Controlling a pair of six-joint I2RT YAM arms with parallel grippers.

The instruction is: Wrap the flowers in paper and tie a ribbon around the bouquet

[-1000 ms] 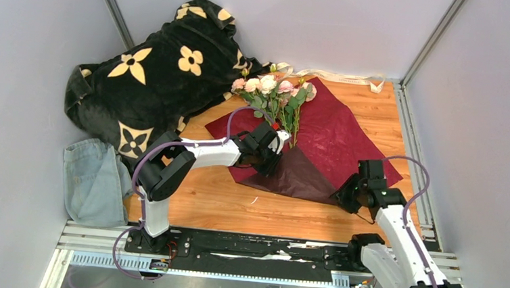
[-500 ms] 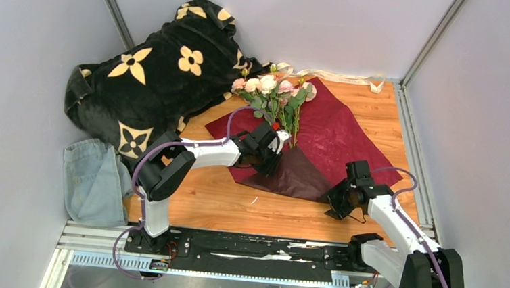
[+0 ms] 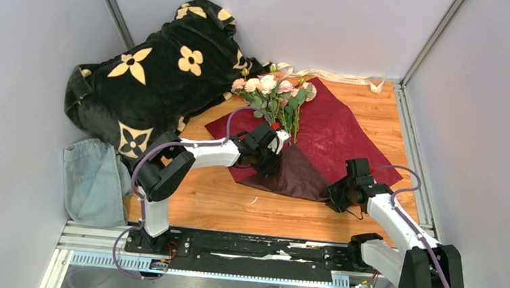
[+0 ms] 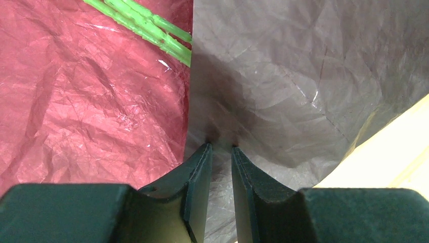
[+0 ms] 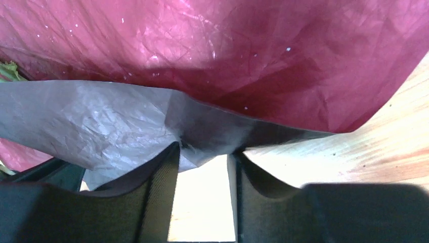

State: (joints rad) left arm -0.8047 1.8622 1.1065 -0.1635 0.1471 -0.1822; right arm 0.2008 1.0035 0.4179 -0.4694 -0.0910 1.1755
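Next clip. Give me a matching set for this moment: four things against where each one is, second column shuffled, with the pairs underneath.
Things:
1. flowers
2. ribbon
3. denim cloth
4. left gripper

Places:
A. along the far edge of the table, behind the paper
B. jaws part open at the paper's folded-over flap
C. lying on the paper, heads toward the far side
D. near left, beside the blanket

Pairs: 1-C; 2-A; 3-D; 4-B

No text, label, brand, number or sign is legible in any view.
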